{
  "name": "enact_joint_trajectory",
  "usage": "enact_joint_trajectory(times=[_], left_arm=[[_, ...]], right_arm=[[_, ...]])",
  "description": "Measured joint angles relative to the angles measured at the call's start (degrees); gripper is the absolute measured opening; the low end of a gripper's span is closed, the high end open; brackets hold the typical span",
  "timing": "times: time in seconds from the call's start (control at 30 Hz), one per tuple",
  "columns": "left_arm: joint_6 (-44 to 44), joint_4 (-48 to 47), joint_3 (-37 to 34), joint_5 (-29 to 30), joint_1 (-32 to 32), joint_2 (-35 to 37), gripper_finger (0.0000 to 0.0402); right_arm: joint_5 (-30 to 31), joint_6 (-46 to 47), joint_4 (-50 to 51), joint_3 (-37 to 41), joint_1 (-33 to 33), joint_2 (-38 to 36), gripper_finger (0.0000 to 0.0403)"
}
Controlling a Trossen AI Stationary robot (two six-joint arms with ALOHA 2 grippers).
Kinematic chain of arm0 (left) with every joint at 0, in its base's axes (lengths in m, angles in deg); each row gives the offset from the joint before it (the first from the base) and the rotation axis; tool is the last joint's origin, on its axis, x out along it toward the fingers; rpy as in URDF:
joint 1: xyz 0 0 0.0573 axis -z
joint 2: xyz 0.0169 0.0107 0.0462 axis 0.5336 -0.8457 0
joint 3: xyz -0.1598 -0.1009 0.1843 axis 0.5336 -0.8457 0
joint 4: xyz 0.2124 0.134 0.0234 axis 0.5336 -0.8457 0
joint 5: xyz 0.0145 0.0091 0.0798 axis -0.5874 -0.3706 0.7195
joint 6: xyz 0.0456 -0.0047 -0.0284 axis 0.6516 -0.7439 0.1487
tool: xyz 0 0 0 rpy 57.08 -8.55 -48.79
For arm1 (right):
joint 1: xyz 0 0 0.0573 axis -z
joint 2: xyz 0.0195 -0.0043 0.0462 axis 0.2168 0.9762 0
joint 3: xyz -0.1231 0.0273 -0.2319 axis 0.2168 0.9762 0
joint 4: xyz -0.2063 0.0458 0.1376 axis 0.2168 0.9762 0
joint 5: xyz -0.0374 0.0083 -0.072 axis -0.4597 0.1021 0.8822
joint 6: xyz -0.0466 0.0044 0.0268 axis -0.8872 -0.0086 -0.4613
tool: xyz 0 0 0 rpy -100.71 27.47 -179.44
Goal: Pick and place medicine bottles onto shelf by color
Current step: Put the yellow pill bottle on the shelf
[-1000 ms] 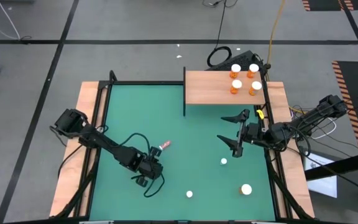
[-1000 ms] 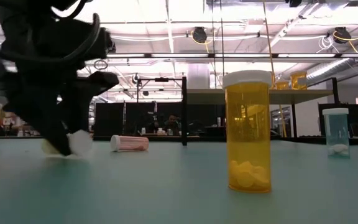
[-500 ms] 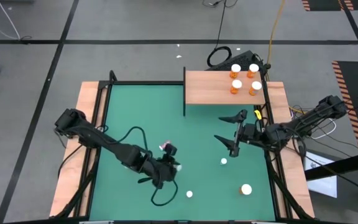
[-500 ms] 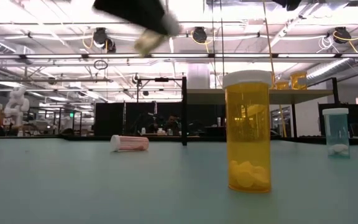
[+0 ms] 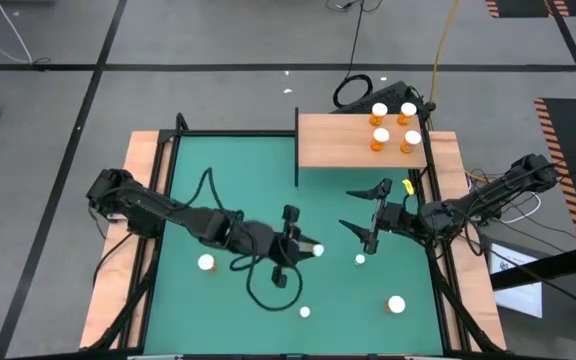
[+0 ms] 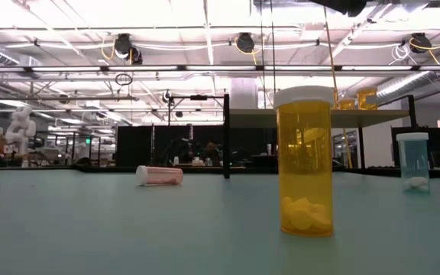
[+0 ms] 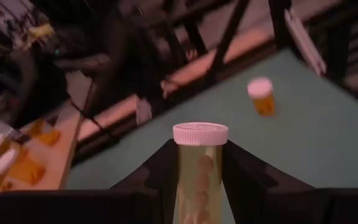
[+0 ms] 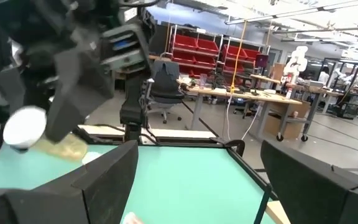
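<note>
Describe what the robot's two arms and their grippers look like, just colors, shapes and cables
Both arms are dark, jointed and slim. The left arm trails a black cable that loops over the green mat. The right arm has thin cables along it and a small yellow tag near its wrist. The left gripper and right gripper each have two black, tapered, wedge-like fingers.

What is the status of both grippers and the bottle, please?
Left gripper shut on bottle, mid-mat. Right gripper open, empty, facing it. Shelf holds four bottles.
</note>
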Motion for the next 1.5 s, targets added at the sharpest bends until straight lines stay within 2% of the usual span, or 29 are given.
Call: enact_joint_trajectory(times=[0.07,0.23,0.47,0.7,0.8,0.9,1.2,1.5], left_arm=[[0.0,4.3,0.0,-3.6,-1.4,0.1,0.011],[0.0,14.0,0.0,-11.8,-3.4,0.2,0.0111],[-0.1,25.6,-1.6,-22.4,-5.4,-1.1,0.0111],[0.3,41.4,-9.0,-23.4,-7.1,-2.5,0.0111],[-0.5,47.4,-11.4,-23.6,-7.9,-2.9,0.0111],[-2.0,52.3,-11.6,-26.3,-9.0,-4.1,0.0111],[-6.0,58.9,-10.9,-28.4,-11.1,-8.9,0.0111],[-8.6,59.5,-8.6,-28.3,-12.5,-12.3,0.0111]], right_arm=[[-0.5,-0.3,1.5,0.0,-0.2,0.0,0.0336],[-6.9,0.0,5.4,0.0,-0.2,0.2,0.0336],[-14.3,0.1,2.2,0.0,-0.3,1.9,0.0336],[-22.5,2.1,-3.5,0.0,-0.3,5.0,0.0326],[-22.4,2.2,-6.9,0.0,-0.2,6.2,0.0313],[-21.0,2.8,-9.4,0.0,0.1,7.4,0.0299],[-19.3,4.7,-13.0,0.0,2.4,11.0,0.027],[-19.1,3.5,-17.0,0.0,2.8,12.4,0.0242]])
